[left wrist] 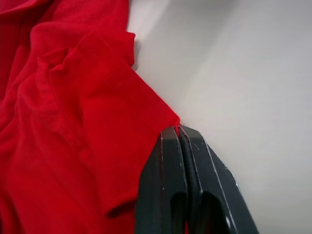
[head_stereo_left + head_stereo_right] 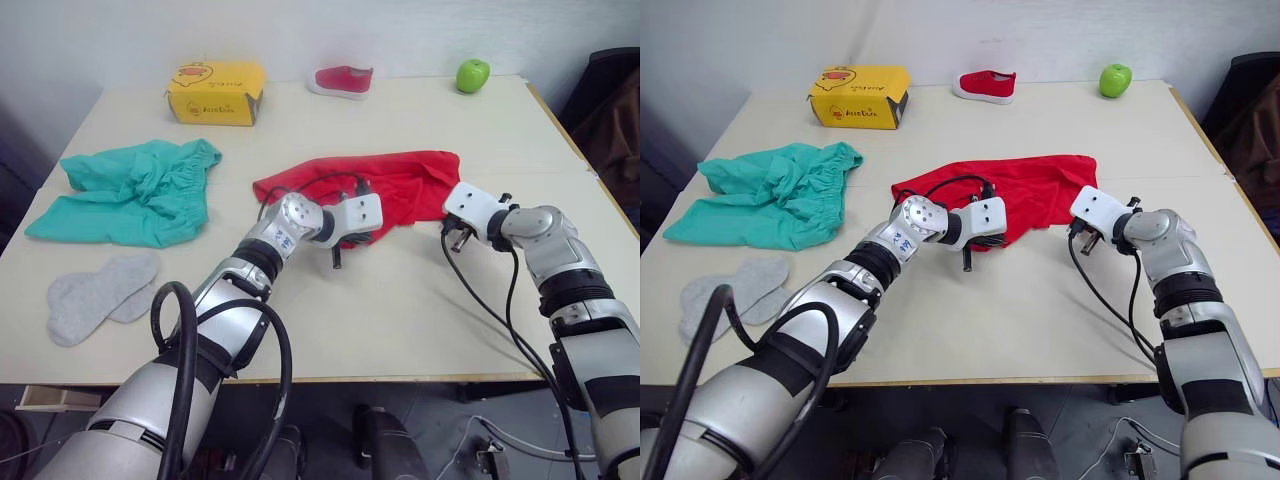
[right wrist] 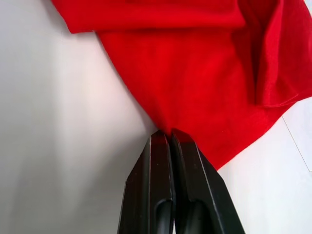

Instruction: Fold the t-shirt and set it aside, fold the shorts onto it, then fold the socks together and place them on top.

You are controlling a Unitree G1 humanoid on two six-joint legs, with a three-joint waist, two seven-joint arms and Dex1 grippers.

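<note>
Left claw (image 1: 179,134) clenched on t-shirt (image 2: 400,185) near edge, right claw (image 3: 169,136) likewise, both forearms angled inward

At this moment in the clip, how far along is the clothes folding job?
Nothing is finished yet. In hand: both grippers, left and right, are shut on the near edge of the bright red cotton t-shirt, which lies bunched. Left to do: the teal-green elastic-waist shorts lie unfolded and the light grey knit socks lie loose on the table.
</note>
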